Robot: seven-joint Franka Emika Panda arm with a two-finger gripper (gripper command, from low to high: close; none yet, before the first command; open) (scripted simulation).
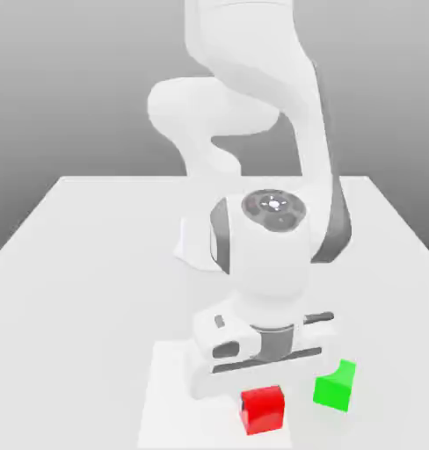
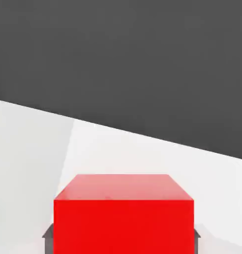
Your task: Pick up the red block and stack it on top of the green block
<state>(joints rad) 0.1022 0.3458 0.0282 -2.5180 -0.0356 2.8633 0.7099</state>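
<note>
The red block sits on the white table, near the front edge in the exterior view. My gripper has come straight down over it, and the white hand covers the block's top rear. In the hand view the red block stands between my dark fingertips, which press against its two side faces. The gripper is shut on the red block. The green block stands on the table just to the exterior view's right of the red one, a small gap apart, with nothing on it.
A paler square patch marks the table under and to the exterior view's left of the blocks. The arm's base stands behind at mid-table. The table's front edge lies close to the blocks.
</note>
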